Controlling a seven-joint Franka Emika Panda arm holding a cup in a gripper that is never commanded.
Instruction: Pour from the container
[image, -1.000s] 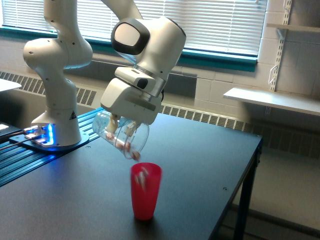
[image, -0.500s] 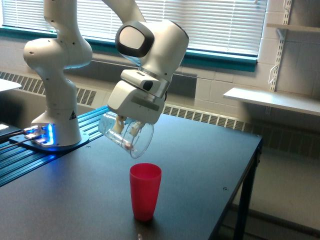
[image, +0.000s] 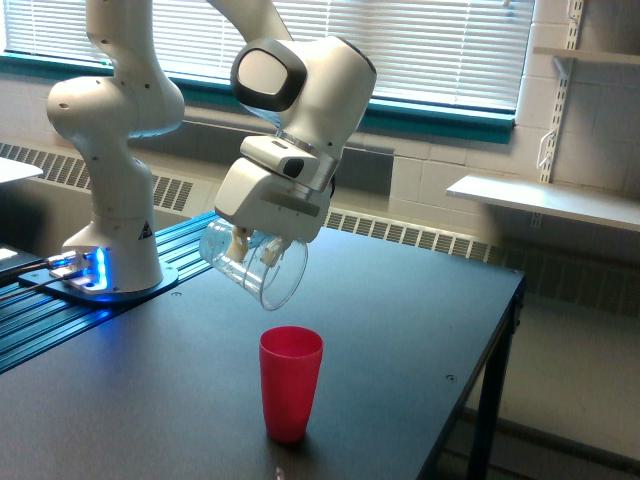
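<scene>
The clear container (image: 255, 265) hangs tilted above the dark table, its wide mouth turned down toward the exterior view's right. My gripper (image: 250, 242) is shut on the container, its fingers showing through it below the white hand. The container looks empty. Below its mouth a red cup (image: 290, 382) stands upright on the table, with a clear gap between the two.
The dark table (image: 380, 330) has its edge at the exterior view's right. The arm's white base (image: 110, 240) sits on a rail with blue lights at the left. A white shelf (image: 545, 198) is on the wall behind.
The container has kept its height and moved a little right. The pinkish bits seen near its mouth a second ago are gone from it.
</scene>
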